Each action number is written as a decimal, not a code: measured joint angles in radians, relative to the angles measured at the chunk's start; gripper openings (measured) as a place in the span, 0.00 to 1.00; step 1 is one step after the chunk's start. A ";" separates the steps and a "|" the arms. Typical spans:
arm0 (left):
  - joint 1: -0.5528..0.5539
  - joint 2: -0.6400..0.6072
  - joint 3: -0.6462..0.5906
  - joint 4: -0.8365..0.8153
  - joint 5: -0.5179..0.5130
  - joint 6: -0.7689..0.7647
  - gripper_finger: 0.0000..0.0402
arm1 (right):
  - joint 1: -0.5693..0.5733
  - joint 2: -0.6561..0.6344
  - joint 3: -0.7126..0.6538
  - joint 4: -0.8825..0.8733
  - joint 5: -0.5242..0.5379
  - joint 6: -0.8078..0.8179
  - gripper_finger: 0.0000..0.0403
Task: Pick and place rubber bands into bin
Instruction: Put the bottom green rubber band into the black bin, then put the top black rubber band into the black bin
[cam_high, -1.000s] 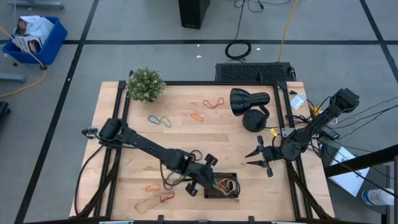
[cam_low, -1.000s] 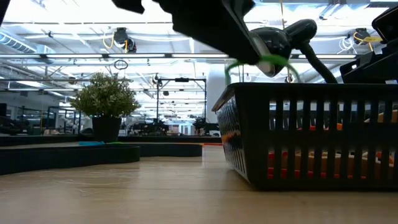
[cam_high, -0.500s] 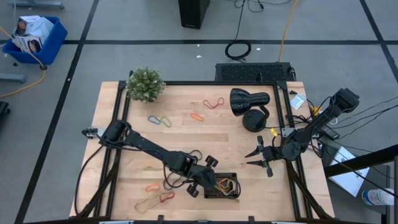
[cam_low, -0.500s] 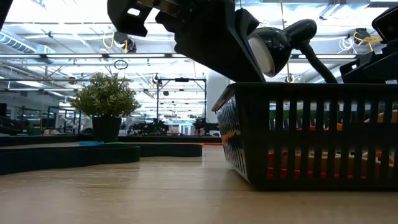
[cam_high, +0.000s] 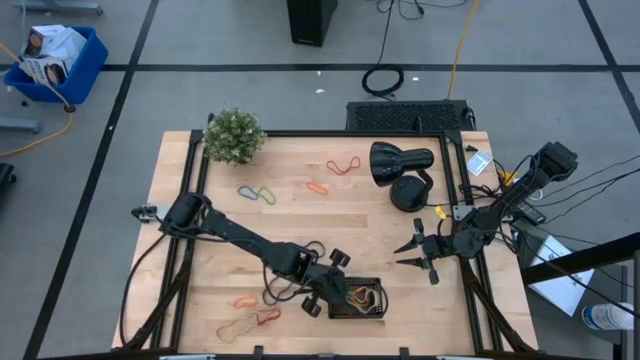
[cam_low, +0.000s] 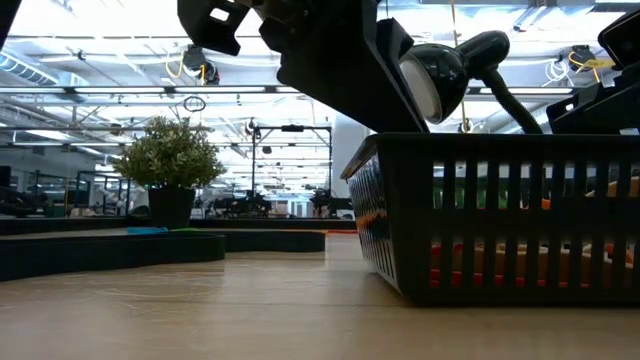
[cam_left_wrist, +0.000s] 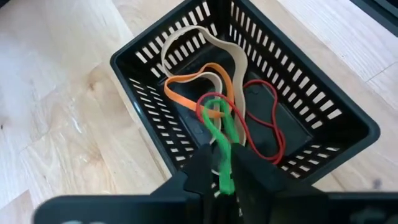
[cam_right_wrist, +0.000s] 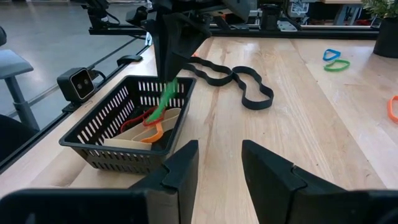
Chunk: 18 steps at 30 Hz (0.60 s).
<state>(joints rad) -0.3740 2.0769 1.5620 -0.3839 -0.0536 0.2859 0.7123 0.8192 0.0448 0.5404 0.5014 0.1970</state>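
left gripper (cam_left_wrist: 222, 167) over the small black slotted plastic bin (cam_left_wrist: 348, 121), fingers narrowly parted releasing a thin green rubber band (cam_left_wrist: 219, 134) that drops into the bin. beneath it, inside: orange band (cam_left_wrist: 186, 93), tan band (cam_left_wrist: 193, 40), red band (cam_left_wrist: 270, 121). right gripper (cam_high: 416, 252) well off to the side, above bare wood, fingers spread, holding nothing. no readable writing or labels anywhere.

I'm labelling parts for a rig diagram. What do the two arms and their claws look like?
Both arms are dark, slim and jointed. The left claw has two flat, black, tapering fingers; the right claw has two flat, black, tapering fingers too. In the high view, cables loop beside the left arm's base and trail from the right arm's base. No markings show.
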 joint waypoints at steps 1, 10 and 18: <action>0.001 0.000 0.000 0.001 0.000 0.000 0.20 | 0.000 0.000 0.000 0.000 0.000 0.000 0.30; 0.001 -0.032 0.000 -0.047 -0.003 -0.001 0.29 | 0.000 0.000 0.000 0.000 0.000 0.000 0.29; 0.003 -0.190 0.001 -0.281 -0.142 -0.048 0.29 | 0.000 0.000 0.000 -0.019 0.000 0.009 0.30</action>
<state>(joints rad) -0.3714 1.8866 1.5631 -0.6648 -0.1960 0.2377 0.7120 0.8195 0.0448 0.5212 0.5011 0.2058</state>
